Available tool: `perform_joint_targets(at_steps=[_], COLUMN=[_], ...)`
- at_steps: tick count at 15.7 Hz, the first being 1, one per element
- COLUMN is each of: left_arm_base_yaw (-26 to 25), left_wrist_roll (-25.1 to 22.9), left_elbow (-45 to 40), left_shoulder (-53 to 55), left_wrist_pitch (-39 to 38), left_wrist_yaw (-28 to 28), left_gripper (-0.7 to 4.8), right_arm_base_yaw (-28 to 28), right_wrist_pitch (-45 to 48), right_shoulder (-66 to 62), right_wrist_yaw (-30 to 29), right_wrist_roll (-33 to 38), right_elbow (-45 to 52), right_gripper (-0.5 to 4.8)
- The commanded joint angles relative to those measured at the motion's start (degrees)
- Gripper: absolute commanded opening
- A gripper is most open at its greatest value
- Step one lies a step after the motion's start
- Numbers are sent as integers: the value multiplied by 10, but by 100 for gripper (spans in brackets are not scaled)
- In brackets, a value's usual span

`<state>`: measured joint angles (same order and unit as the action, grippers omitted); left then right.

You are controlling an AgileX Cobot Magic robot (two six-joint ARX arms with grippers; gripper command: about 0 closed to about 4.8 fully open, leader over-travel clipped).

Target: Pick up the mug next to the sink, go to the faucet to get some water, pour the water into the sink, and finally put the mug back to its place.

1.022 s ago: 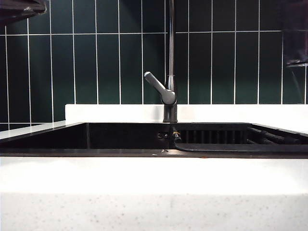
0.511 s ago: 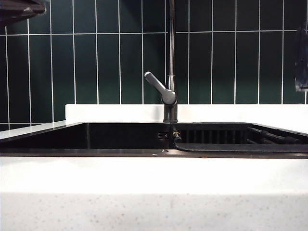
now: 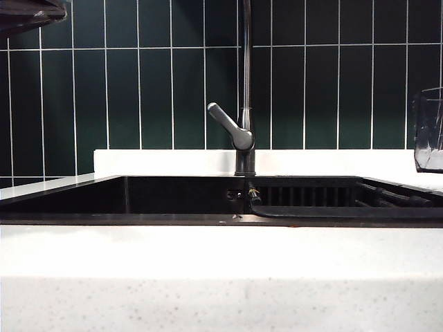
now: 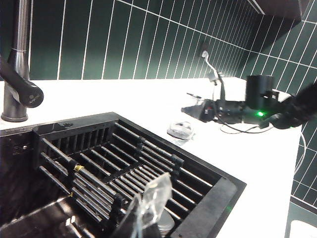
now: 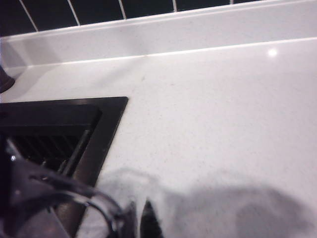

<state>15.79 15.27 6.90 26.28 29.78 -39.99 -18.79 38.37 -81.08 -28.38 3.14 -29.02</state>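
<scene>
The mug [image 3: 429,131] was seen held by the right gripper [image 4: 198,110] at the far right edge of the exterior view, low over the white countertop [image 5: 223,124] just beside the right end of the sink [image 3: 173,220]. Whether its base touched the surface could not be told. The jaws of the right gripper were drawn nearly together on the glass, and in the right wrist view the clear rim was seen pinched close to the camera. No water could be made out in the mug, though glass this clear would hide a small amount. The faucet [image 3: 243,138] was well apart from the mug, at the middle of the sink's back edge, and no stream was seen falling from it. The left gripper [image 4: 151,191] was held above the ribbed rack [image 4: 124,163] inside the sink, its jaws nearly closed, most likely on something clear. From this layout the pick-up was judged done, since the mug was in the grip. Nothing in these views settled whether the filling at the faucet and the pouring into the sink had been carried out. With the mug so low and close to its place beside the sink, the setting-down was judged to be the likely step in hand. The release of the glass was judged to be what remained.
</scene>
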Motion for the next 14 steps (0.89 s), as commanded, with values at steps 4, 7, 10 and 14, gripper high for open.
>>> perform_joint_targets(at_steps=[4,7,10,14], left_arm_base_yaw=[0,0,0,0], left_wrist_roll=[-2,-2,-28,-97], left_elbow=[0,0,0,0], left_shoulder=[0,0,-2,-3], left_wrist_pitch=[8,8,11,-25], left_wrist_yaw=[-3,-3,1,52], left_gripper=[-6,-6,-6,-6], right_arm_base_yaw=[-3,-3,-3,-22], right_wrist_pitch=[3,2,2,3], right_shoulder=[-52,-80,-95,-95], right_wrist_yaw=[-29,-29,-29,-31], right_wrist_roll=[-54,-65,-82,-94], right_elbow=[-73,-90,-99,-99], right_gripper=[-9,-9,-9,-9])
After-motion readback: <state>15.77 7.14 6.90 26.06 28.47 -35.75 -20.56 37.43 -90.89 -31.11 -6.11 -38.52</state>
